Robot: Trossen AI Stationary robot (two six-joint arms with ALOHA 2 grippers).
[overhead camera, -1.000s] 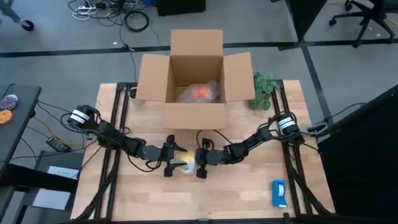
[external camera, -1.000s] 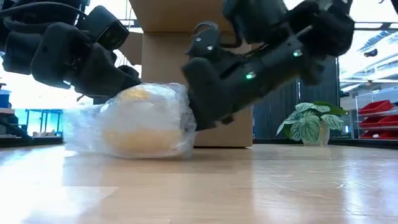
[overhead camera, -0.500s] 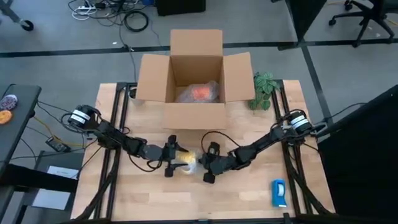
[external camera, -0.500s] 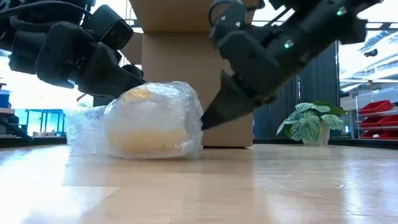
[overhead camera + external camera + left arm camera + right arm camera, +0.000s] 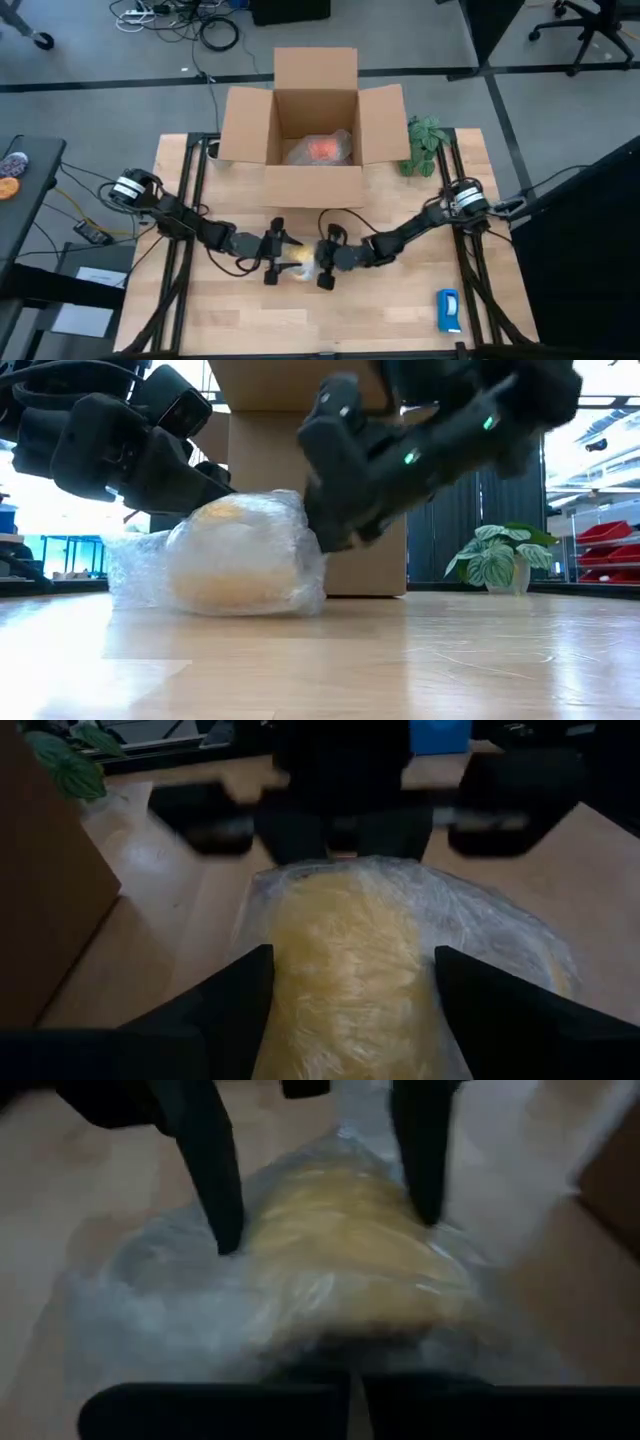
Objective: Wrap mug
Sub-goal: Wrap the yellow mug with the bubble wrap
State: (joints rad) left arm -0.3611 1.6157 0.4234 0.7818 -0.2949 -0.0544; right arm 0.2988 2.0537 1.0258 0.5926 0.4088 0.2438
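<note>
The mug [image 5: 300, 258] lies on the table's middle in front of the box, wrapped in clear bubble wrap. It shows yellow-orange through the wrap [image 5: 235, 555]. My left gripper [image 5: 284, 252] comes at it from the left, with a finger on each side of the bundle [image 5: 350, 970]. My right gripper [image 5: 318, 260] is at the bundle's right end, fingers shut. A loose tail of wrap [image 5: 135, 565] lies on the table on the left gripper's side. My left gripper holds the wrapped mug between its two fingers [image 5: 240, 1005], one on each side of the bundle, meeting the wrap [image 5: 232, 1245] there. The fingers slant down from the table's left. The bundle rests on the table. My right gripper presses its shut fingers against the wrap at the bundle's right end [image 5: 312, 538], slanting down from the table's right; the gripper itself hides the exact spot.
An open cardboard box [image 5: 300, 185] stands at the far middle with a wrapped orange thing [image 5: 322, 149] inside. A small plant [image 5: 425, 142] is at the far right and a blue-and-white object [image 5: 449, 310] at the near right. Bare wood lies along the near edge.
My right gripper drew back from the bundle toward the table's near right, its shut fingers clear of the wrap, then returned to the bundle's right end. The bundle stayed on the table, and its right end of wrap now bulges slightly farther out.
</note>
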